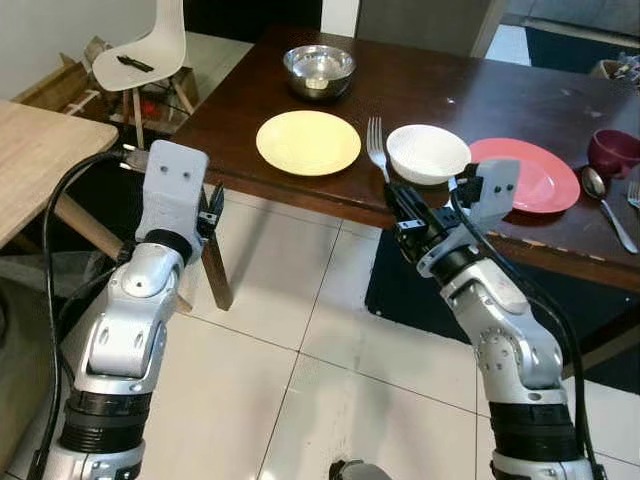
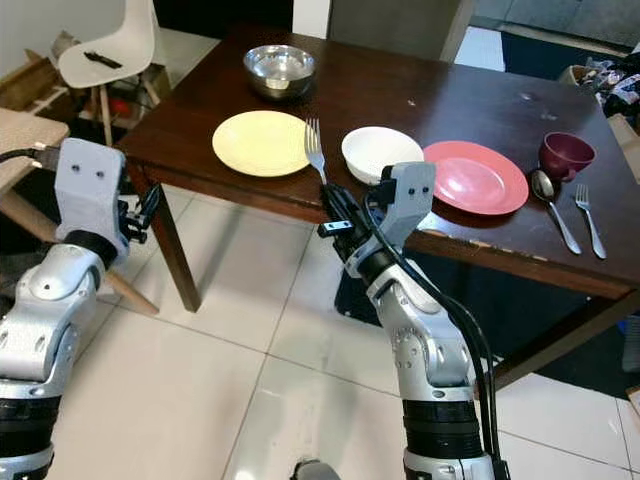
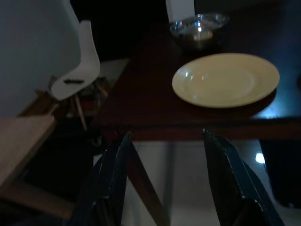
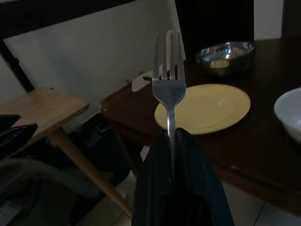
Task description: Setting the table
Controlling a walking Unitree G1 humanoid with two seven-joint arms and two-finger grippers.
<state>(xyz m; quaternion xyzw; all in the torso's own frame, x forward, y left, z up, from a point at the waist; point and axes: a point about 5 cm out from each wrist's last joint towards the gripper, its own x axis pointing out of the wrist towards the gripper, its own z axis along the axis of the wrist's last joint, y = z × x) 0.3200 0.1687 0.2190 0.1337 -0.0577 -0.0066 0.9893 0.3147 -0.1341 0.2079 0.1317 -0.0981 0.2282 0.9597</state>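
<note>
A silver fork [image 1: 377, 147] is held about level in my right gripper [image 1: 400, 199], which is shut on its handle just before the near edge of the dark wooden table [image 1: 460, 95]. The tines point forward between the yellow plate [image 1: 308, 142] and the white bowl [image 1: 428, 153]. In the right wrist view the fork [image 4: 169, 89] points out from the closed fingers [image 4: 155, 174]. My left gripper [image 1: 212, 207] is open, held off the table's left corner; the yellow plate [image 3: 225, 80] is beyond its fingers and to the right in the left wrist view.
A steel bowl [image 1: 319, 70] sits behind the yellow plate. A pink plate [image 1: 535, 175], maroon cup [image 1: 613, 152], spoon [image 1: 605, 203] and another fork [image 2: 587, 218] lie to the right. A white chair [image 1: 150, 50] and a light wooden table [image 1: 30, 150] stand to the left, on a tiled floor.
</note>
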